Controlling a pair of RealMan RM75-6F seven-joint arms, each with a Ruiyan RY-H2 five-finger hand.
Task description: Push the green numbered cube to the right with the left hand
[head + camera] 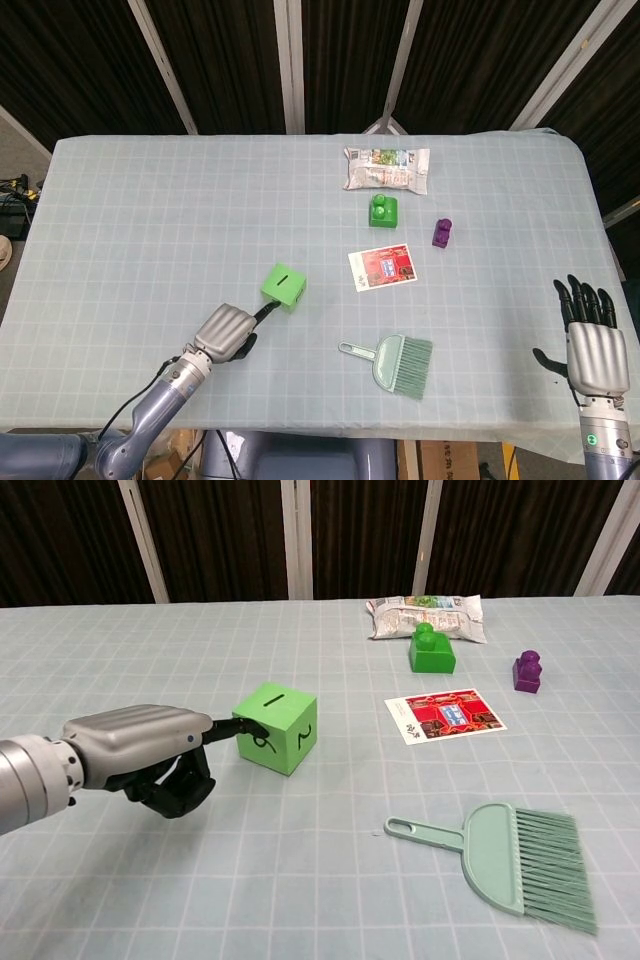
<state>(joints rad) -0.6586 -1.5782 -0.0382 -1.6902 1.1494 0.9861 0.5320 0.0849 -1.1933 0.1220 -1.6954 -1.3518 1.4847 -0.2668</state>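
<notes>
Chest view shows the left hand at lower left, fingers curled under with one extended fingertip touching the green numbered cube, which sits left of centre on the table, skewed to the grid. It looks light and rigid and likely to twist, so press low and mid-face; at the head view's lower right, the right hand hangs spread, holding nothing.

Green cube with black numerals sits flat on the table, turned corner-on. Left of centre, a 2 showing on its near-right face.
</notes>
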